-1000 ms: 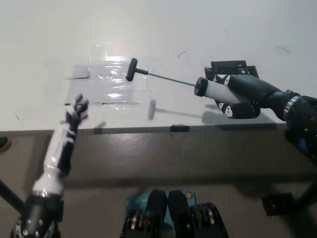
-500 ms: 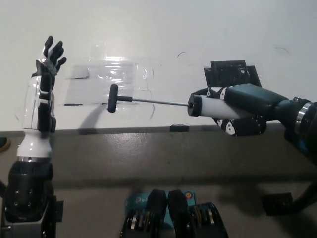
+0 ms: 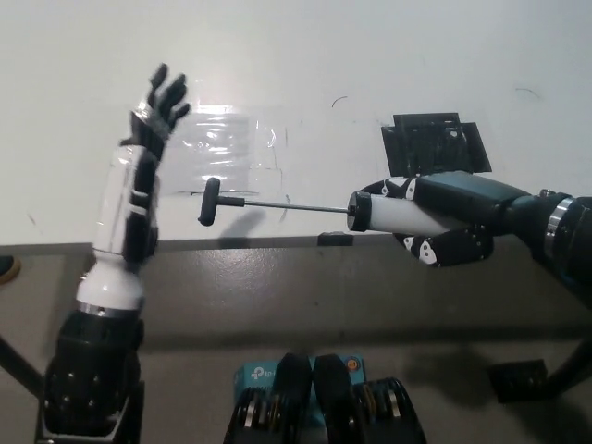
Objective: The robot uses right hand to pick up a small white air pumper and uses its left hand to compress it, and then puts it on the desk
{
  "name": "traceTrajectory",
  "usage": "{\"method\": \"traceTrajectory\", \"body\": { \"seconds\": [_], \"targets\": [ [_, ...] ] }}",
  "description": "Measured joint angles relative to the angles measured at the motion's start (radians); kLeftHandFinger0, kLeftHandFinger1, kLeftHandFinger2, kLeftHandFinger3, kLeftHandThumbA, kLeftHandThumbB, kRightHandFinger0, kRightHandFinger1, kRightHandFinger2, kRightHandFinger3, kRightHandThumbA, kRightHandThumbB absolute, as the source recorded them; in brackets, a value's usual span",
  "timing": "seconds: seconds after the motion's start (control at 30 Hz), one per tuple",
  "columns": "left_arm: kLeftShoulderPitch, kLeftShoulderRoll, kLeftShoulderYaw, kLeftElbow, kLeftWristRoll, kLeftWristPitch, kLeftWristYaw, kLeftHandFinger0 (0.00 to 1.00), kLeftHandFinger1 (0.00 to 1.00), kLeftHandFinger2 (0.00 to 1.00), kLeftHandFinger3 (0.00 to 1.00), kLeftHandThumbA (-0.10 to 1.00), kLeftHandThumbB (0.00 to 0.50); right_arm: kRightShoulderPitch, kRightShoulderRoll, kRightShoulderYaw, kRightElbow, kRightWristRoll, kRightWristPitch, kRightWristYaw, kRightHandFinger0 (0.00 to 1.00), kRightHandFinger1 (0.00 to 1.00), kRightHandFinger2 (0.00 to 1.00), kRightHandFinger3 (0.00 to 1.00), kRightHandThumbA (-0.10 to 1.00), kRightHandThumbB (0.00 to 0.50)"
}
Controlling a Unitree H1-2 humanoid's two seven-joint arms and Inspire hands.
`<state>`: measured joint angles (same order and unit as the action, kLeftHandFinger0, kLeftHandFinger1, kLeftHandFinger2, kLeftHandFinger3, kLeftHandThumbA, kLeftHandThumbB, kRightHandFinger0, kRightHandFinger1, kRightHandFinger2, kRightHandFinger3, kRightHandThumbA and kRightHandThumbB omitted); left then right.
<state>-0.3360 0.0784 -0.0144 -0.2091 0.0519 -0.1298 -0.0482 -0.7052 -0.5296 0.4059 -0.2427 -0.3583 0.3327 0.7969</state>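
My black right hand is shut on the small white air pumper, holding it level above the desk's front edge. Its thin rod is drawn out to the left and ends in a black T-handle. My white left hand is raised over the desk at the left, open with fingers spread, above and left of the handle and apart from it.
A clear plastic sheet is taped to the white desk behind the handle. A black patterned block lies on the desk behind my right hand. The desk's front edge runs just under the pumper.
My left hand has moved up and stayed open. The pumper has moved toward the desk edge, still held by my right hand.
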Motion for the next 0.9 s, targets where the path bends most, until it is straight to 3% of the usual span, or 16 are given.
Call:
{"method": "traceTrajectory", "body": {
  "seconds": [0.47, 0.9],
  "targets": [
    [0.012, -0.027, -0.047, 0.002, 0.041, 0.006, -0.001, 1.00, 1.00, 1.00, 1.00, 1.00, 0.385, 0.000, 0.014, 0.008, 0.026, 0.000, 0.007, 0.005, 0.09, 0.54, 0.79, 0.91, -0.10, 0.144],
    [0.005, -0.032, -0.048, 0.047, 0.059, 0.012, -0.001, 1.00, 1.00, 1.00, 1.00, 1.00, 0.360, 0.000, 0.025, 0.008, 0.027, 0.000, 0.008, 0.009, 0.11, 0.57, 0.81, 0.95, -0.10, 0.147]
  ]
}}
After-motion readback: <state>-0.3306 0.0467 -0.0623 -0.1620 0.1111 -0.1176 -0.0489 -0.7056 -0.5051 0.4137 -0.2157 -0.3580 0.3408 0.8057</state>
